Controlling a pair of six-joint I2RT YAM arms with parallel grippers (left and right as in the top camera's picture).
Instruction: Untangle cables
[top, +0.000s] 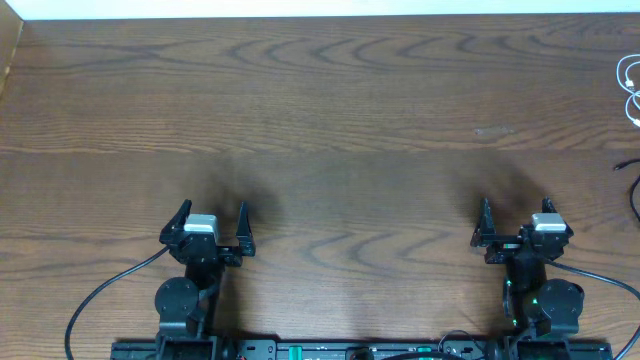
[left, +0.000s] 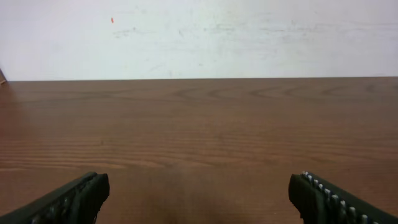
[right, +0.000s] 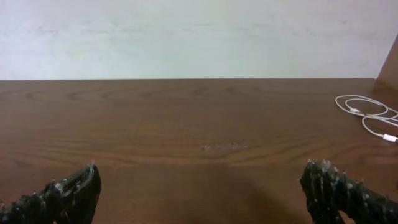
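Dark wood grain runs across the bench (top: 320, 90), which meets a pale, lightly marked wall (left: 199, 37) at its far edge. Both arms sit at the near edge, well apart from each other. The left gripper (top: 214, 210) points toward the wall with its fingers (top: 243, 222) spread wide and nothing between them; in the left wrist view the two dark ribbed fingers (left: 71, 198) show only at the bottom corners, with bare wood between and ahead of them. The right gripper (top: 516, 208) points the same way, and its fingers (top: 485, 218) are likewise wide apart and hold nothing; its own camera shows each of the fingers (right: 65, 194) low in the corners. The white cable (top: 629, 86) lies in loose loops at the far right edge of the bench, well apart from both grippers and partly cut off by the overhead view. From the right wrist it appears as thin overlapping loops (right: 367, 111) flat on the wood, ahead and to the right, with a small white plug end (right: 390, 138) at the near side of the loops. The black cable (top: 634, 193) shows only as a thin curved line at the right edge, nearer than the white one; whether the two touch cannot be told. A faint pale scuff (right: 222, 147) marks the wood ahead of the right gripper.
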